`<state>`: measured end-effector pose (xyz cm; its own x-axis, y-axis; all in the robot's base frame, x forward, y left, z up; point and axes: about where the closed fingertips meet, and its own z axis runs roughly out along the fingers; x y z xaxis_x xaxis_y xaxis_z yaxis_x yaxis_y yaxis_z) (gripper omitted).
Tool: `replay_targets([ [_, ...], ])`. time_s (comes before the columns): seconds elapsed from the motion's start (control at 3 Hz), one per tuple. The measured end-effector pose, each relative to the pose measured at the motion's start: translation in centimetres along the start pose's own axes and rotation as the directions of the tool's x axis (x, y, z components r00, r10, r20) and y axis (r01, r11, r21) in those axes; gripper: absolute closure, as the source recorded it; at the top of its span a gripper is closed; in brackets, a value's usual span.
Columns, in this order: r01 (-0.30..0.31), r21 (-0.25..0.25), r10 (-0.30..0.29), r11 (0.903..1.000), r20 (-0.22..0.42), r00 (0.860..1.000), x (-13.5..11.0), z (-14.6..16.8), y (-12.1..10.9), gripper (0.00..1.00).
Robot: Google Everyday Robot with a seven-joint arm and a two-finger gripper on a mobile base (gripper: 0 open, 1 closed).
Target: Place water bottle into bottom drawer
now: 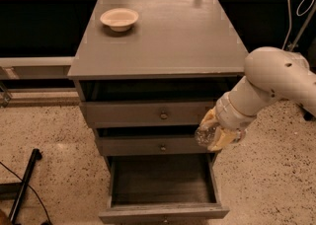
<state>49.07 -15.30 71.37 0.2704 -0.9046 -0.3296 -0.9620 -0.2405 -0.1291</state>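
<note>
The bottom drawer (163, 182) of the grey cabinet is pulled out, its dark wood-grain floor showing. My gripper (216, 131) hangs at the cabinet's right front, level with the middle drawer and above the open drawer's right edge. It is shut on the water bottle (205, 135), a small clear crinkled bottle whose body sticks out to the left between the yellowish fingers (220, 140). The white arm (269, 83) reaches in from the right.
A cream shallow bowl (119, 18) sits at the back left of the cabinet top (168, 41). The top drawer (148, 113) and middle drawer (153, 145) stand slightly open. A black pole (22, 184) lies on the speckled floor at the left. Cables (291, 9) hang at the upper right.
</note>
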Motion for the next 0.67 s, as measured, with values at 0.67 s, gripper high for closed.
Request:
replay_targets([
  [0.67,0.063,-0.011,-0.062,0.998,0.091,0.994,0.0,2.3,-0.1,1.0],
])
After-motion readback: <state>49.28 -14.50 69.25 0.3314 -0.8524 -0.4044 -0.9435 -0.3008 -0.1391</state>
